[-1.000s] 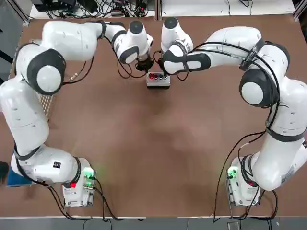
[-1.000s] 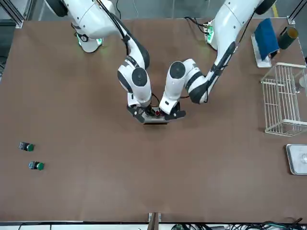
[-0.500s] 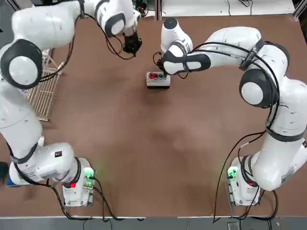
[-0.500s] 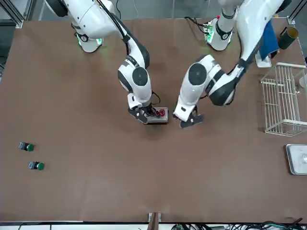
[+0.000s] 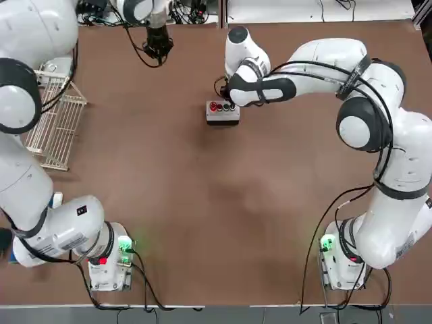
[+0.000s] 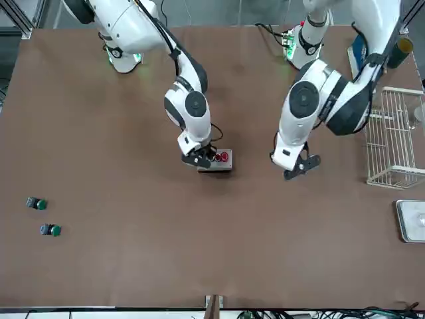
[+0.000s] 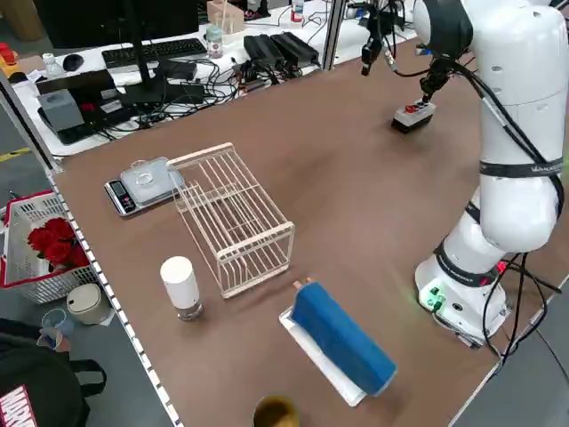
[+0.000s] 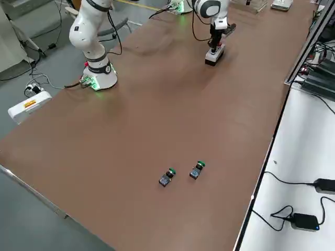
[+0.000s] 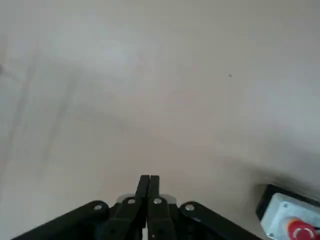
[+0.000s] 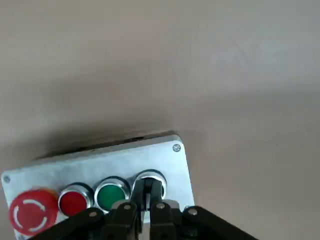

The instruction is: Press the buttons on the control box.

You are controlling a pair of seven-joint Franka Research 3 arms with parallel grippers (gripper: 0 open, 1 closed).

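I have the control box (image 5: 223, 112) sitting near the far middle of the worktop (image 5: 216, 202). My right end effector (image 10: 145, 202), fingers closed together and holding nothing, rests its tips on the end cap of the buttons (image 10: 111, 195), farthest from the big red one. The left end effector (image 9: 148, 192), also closed and empty, hangs well off toward the wire rack (image 5: 57, 128). The box looks rigid but light, so I judge a straight downward push safest; sideways force could skid it.

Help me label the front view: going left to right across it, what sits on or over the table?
Two loose green-capped pieces → right gripper → control box → left gripper → white wire rack → scale.
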